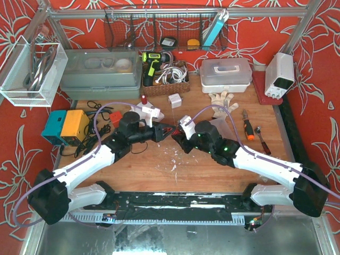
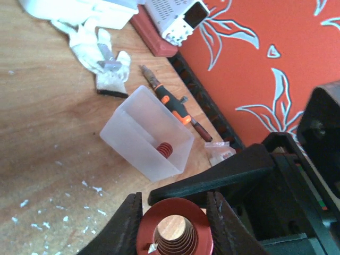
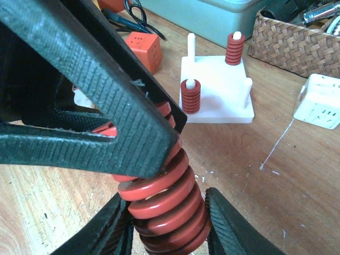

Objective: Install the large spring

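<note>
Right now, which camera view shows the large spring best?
Right wrist: the large spring fills the frame side-on, every coil distinct. Left wrist shows only its end, looking down the bore. Top external shows just a small red sliver, mostly hidden.

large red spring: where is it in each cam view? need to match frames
Top external: large spring at the centre of the picture.
Left wrist: large spring at bottom centre, seen end-on.
Right wrist: large spring at lower centre, seen side-on.
Shared landmark: the left gripper, clamped on the spring in all three views.
</note>
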Controlling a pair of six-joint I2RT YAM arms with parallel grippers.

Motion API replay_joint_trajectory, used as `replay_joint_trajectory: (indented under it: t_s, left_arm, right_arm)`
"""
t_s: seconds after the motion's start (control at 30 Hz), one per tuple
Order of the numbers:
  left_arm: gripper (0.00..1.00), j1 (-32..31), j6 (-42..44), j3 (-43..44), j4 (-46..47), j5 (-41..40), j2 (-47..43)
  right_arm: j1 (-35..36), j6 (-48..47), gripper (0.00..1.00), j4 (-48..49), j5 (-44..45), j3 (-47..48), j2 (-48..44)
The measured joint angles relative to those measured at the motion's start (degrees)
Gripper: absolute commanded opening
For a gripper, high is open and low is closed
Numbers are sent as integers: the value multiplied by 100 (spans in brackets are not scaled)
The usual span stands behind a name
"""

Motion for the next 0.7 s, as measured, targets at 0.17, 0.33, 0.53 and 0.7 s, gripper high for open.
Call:
replay_joint_trajectory:
  t_s: [0.17,0.33,0.53,0.7]
  left_arm:
    - [1,-2,-28,-9,4,-50,0]
    - [0,-2,-7,-7,-28,-79,0]
    - [0,-13,304,249,-566,-881,-4]
    - [0,-11,643,579,-890,-2236,11]
  right_arm:
    - [11,2,7,2,105,0,0]
    - [24,17,59,-59,133,42,31]
    - [22,-39,99,-498,595,245,-11]
    - [22,-127,99,-957,1377,240,-531]
